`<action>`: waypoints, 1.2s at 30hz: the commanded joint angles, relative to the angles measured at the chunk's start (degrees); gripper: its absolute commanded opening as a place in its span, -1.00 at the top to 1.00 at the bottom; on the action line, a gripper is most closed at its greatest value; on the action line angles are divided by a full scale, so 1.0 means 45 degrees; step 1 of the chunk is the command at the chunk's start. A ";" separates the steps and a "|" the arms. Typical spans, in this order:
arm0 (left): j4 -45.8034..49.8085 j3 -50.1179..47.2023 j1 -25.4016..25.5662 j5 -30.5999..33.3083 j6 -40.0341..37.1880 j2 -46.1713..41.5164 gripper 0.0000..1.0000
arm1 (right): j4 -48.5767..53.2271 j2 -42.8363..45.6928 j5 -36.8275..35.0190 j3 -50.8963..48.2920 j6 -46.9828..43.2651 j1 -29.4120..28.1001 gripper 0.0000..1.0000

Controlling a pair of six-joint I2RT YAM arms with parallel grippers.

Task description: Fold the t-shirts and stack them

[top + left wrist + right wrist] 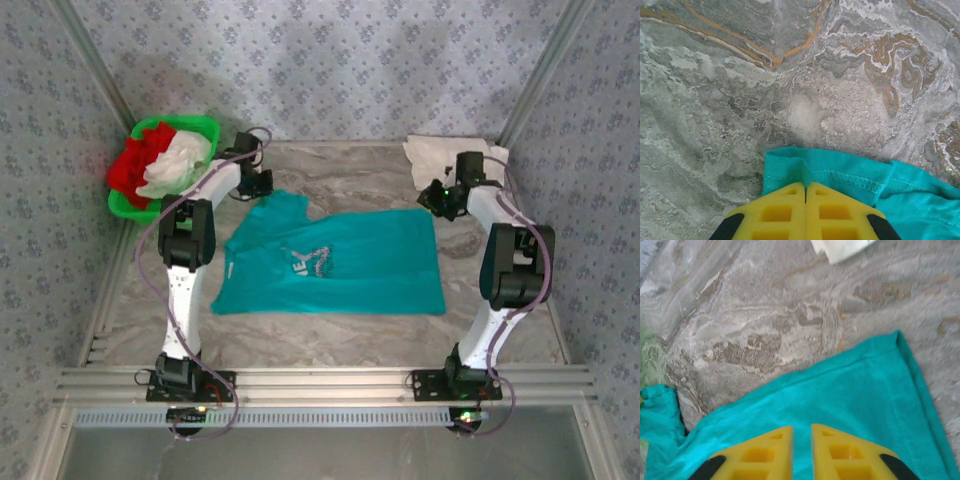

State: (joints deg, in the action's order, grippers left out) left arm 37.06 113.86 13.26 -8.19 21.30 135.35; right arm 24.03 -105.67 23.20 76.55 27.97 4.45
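A teal t-shirt (340, 265) with a silver-white print lies spread flat in the middle of the table. My left gripper (262, 186) is at its far left sleeve. In the left wrist view the yellow fingers (785, 210) are shut on a raised fold of the teal sleeve hem (850, 175), the left gripper (805, 185) low over the marble. My right gripper (440, 203) hovers at the shirt's far right corner. Its jaws (802, 429) stand a narrow gap apart, with flat teal cloth (850, 390) showing between them and nothing pinched.
A green basket (192, 122) at the back left holds a red t-shirt (133, 162) and a white one (178, 165). A white folded cloth (436, 155) lies at the back right, its corner (840, 247) just beyond the right gripper. Patterned walls enclose the table.
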 commanded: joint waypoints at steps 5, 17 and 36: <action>0.0293 0.0990 -0.0055 0.0391 -0.0636 -0.0644 1.00 | 0.1885 -0.1615 -0.0029 0.1592 -0.0980 0.0190 0.44; 0.0161 0.2004 0.0078 0.0765 -0.1138 -0.0042 1.00 | 0.1736 -0.2072 0.0046 0.1923 -0.1118 0.0294 0.31; 0.0349 0.2180 -0.0230 0.1162 -0.1374 0.0128 1.00 | 0.3815 -0.4388 -0.0879 0.4636 -0.2162 0.0752 0.18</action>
State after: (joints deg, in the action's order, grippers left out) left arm 37.58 123.17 13.06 -3.84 16.27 135.24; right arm 36.86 -123.70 20.21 94.63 20.53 7.29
